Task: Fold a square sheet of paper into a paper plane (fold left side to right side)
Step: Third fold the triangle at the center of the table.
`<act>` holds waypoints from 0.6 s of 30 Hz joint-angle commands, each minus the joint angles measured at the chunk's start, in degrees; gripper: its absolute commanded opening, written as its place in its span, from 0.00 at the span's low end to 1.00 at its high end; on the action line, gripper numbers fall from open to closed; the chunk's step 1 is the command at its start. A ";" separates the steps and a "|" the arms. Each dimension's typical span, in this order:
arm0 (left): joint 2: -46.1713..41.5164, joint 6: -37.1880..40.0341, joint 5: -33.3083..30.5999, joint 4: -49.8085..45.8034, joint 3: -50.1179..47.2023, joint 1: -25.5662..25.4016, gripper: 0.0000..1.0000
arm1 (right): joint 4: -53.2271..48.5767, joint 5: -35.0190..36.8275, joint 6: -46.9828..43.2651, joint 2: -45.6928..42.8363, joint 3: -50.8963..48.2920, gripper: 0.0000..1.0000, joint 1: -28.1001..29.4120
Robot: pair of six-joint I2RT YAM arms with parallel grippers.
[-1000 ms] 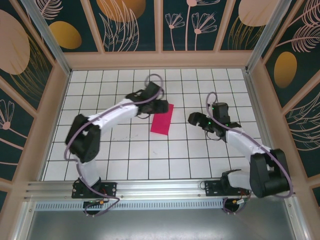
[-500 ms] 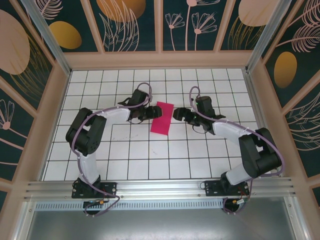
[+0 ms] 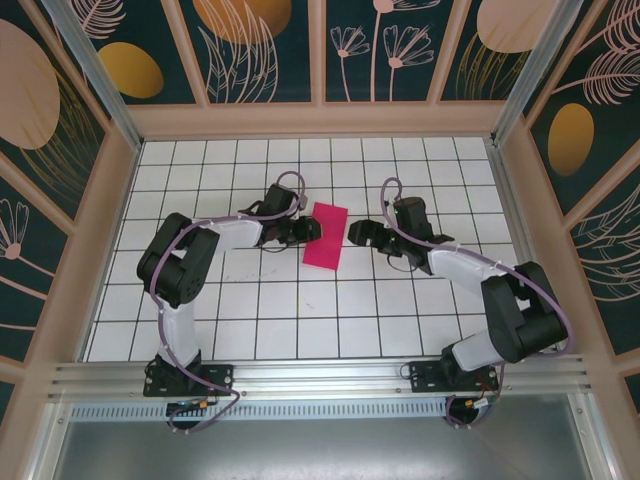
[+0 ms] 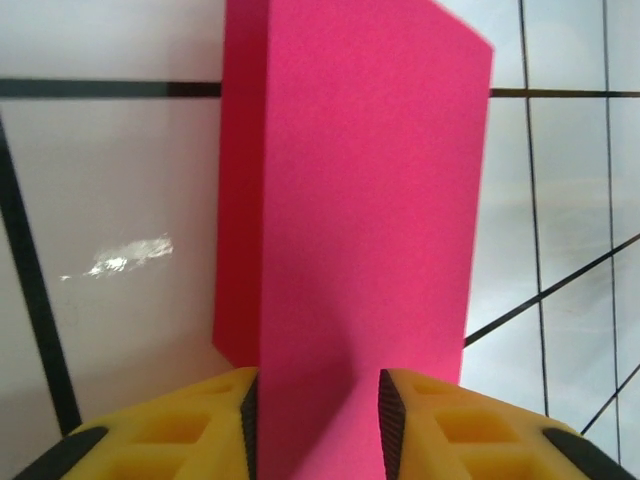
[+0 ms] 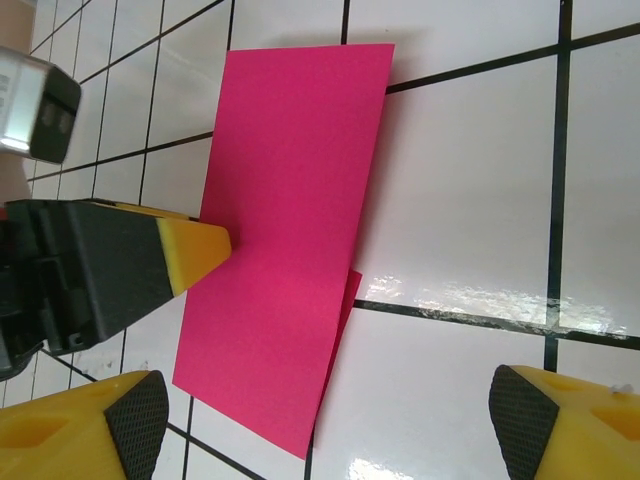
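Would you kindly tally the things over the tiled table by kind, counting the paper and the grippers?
pink paper sheet: 1
grippers: 2 (left gripper, right gripper)
Total: 3

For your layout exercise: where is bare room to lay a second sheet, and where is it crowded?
Free: tiles between paper and arm bases; rows by the back wall. Crowded: centre, left gripper and right gripper flanking it.

Robot lab test cell, white gridded tabletop [image 3: 250,330], leaf-patterned wall panels [image 3: 265,50], aluminium mounting rail [image 3: 320,375]
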 commanded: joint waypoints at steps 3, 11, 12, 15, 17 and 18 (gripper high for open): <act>-3.04 -1.28 -1.15 2.06 -2.78 -0.05 0.19 | 2.16 0.92 -4.38 -4.49 -2.31 0.86 0.15; -6.59 -8.01 1.29 6.65 -7.08 -0.19 0.05 | 9.28 9.75 -18.57 -11.66 -9.16 0.87 9.18; -7.18 -8.70 1.43 7.10 -7.56 -0.27 0.04 | 11.02 12.13 -20.86 -12.59 -10.59 0.87 11.46; -8.31 -10.84 1.99 8.46 -9.35 -0.23 0.04 | 17.48 16.97 -27.14 -14.41 -14.84 0.87 16.90; -8.61 -12.05 3.05 9.94 -10.14 -0.21 0.03 | 23.37 21.13 -33.20 -14.88 -18.16 0.88 21.65; -8.62 -12.65 3.50 10.52 -10.40 -0.28 0.03 | 26.00 23.25 -36.28 -14.49 -19.41 0.88 24.11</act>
